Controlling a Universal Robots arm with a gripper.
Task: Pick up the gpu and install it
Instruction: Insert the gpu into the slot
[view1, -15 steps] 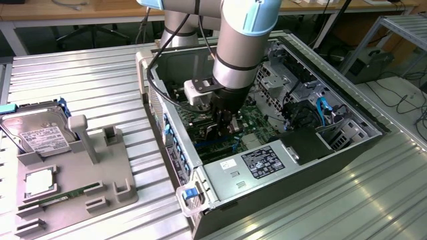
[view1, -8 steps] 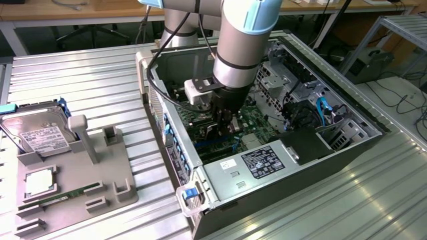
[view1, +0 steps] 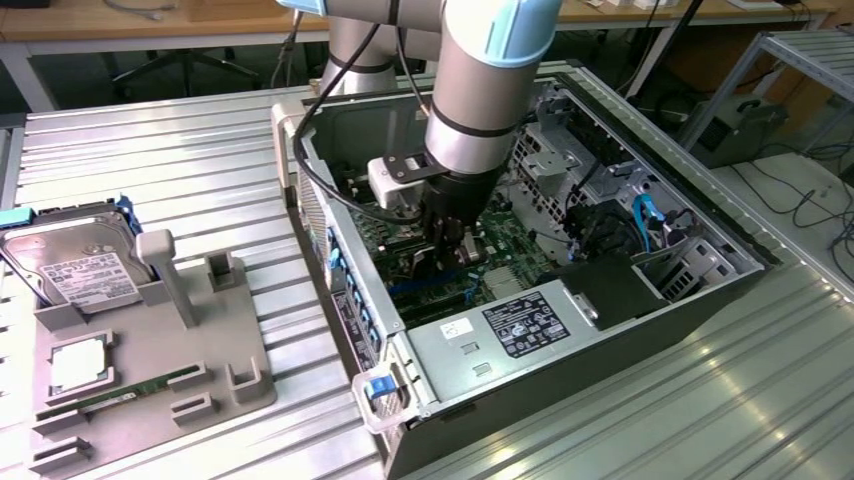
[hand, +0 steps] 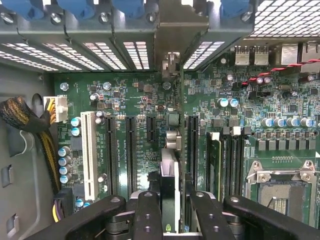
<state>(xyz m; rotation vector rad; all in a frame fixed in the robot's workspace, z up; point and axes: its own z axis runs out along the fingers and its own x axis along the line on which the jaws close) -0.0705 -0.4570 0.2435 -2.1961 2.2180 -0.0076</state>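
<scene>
Deep inside the open computer case (view1: 627, 330), near the centre of the exterior frame, my gripper (view1: 451, 255) reached down from my grey arm (view1: 483, 80) toward the green motherboard (view1: 514, 250). My fingers (hand: 148, 215) were pressed together on the gpu (hand: 170, 175), pinching it edge-on so that it stood upright between them. In the wrist frame the card showed as a thin vertical strip running from the lower middle up to the centre, with its pale metal bracket (hand: 176, 30) rising against the perforated rear wall at the top middle. It sat among the long black expansion slots (hand: 131, 150), just beside the one at (hand: 191, 150); whether its edge was fully seated I could not tell. A white slot (hand: 89, 155) stood farther toward the left of that frame, with a braided cable bundle (hand: 22, 117) at the far left. The processor socket (hand: 282, 187) lay at the lower right.

Over on the left of the exterior frame, well apart from the case, the grey parts holder (view1: 160, 370) rested on the ribbed metal table (view1: 174, 170). It carried a silver hard drive (view1: 74, 265) at its upper end and a slim green memory stick (view1: 127, 390) lower down.
</scene>
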